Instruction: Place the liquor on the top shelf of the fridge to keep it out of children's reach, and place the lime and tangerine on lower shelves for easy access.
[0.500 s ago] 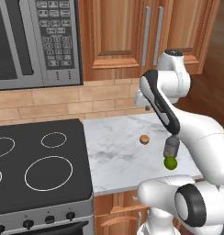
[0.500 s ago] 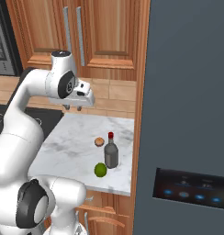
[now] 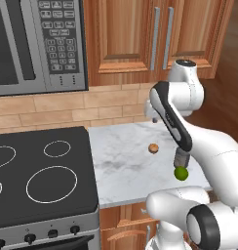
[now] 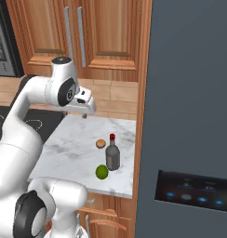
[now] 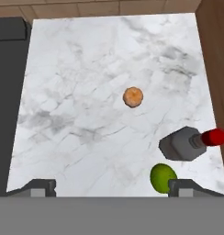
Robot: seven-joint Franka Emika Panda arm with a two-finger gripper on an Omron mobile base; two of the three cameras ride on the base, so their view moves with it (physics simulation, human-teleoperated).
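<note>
Liquor bottle (image 4: 112, 156) stands upright on the marble counter (image 4: 73, 146), near its front edge and close to the fridge (image 4: 190, 102); its red cap points up, and in the hand view the bottle (image 5: 183, 143) shows from above with the cap toward the right. Just in front of it lies the lime (image 4: 102, 172), close beside the bottle's base, whether touching I cannot tell; the tangerine (image 4: 101, 143) sits a little behind and to the left of the bottle, apart from it. In the left base view the tangerine (image 3: 153, 148) lies in the open on the counter and the lime (image 3: 181, 173) shows just under the arm's forearm. The gripper (image 5: 112, 187) hangs above the counter with its fingers spread wide and nothing between them; one fingertip (image 5: 185, 187) appears next to the lime (image 5: 162, 177) in the hand view. The fridge door is closed; a stove (image 3: 40, 176) adjoins the counter on the left.
</note>
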